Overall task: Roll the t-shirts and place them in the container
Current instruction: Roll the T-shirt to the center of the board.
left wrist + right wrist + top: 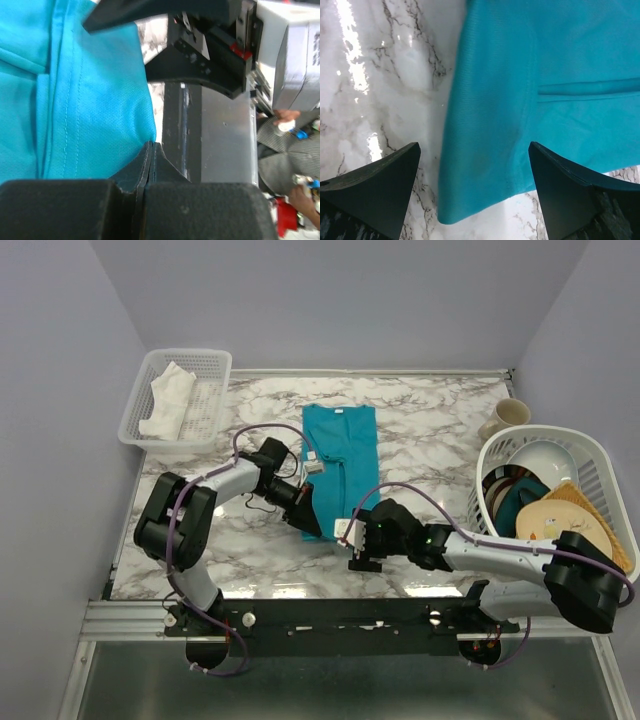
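Left gripper [312,523] pinched shut on t-shirt [340,455] near-left hem corner; right gripper [475,195] wide open, empty, straddling near-right corner. Risk: thin fabric slipping, uneven roll.

T-shirt [340,465] thin matt knit cloth; table [430,430] glossy marble-look

Marble-patterned surface [420,430], pale with grey veins. Folded teal t-shirt [340,455] lies flat at its middle. Far-left corner, a white mesh basket [205,370] with a white cloth [168,400]. Right side, a mug [508,416] and a white dish basket [592,455].
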